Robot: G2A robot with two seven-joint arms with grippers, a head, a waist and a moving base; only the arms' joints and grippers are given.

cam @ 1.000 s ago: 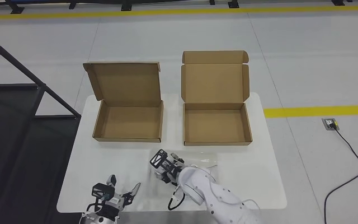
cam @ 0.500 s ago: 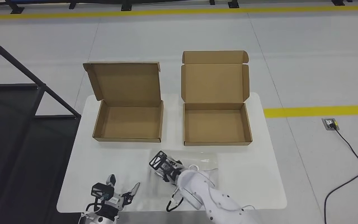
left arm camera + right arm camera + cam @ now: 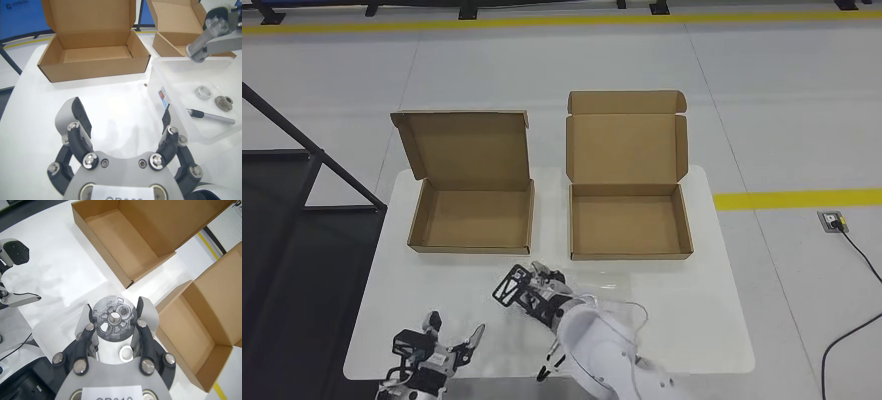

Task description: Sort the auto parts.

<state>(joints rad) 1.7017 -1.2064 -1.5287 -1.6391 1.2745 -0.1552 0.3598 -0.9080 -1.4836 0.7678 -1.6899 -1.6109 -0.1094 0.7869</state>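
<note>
My right gripper [image 3: 114,312] is shut on a round grey metal hub [image 3: 113,323] with cut-outs and a centre bore. In the top view the right gripper [image 3: 514,290] hangs over the left part of a clear plastic tray [image 3: 628,298], below the left cardboard box [image 3: 470,218]. The tray [image 3: 170,85] holds a metal ring [image 3: 203,92], a flanged bushing [image 3: 224,101] and a steel rod [image 3: 210,115]. My left gripper [image 3: 124,115] stands open and empty above the table near its front left edge [image 3: 455,330].
Two open cardboard boxes stand side by side at the back, the right one [image 3: 629,222] beside the left, both with nothing inside and lids raised. Bare white table [image 3: 402,290] lies between the boxes and the left gripper.
The right gripper has moved left with the hub, higher above the tray. The left gripper has barely moved.
</note>
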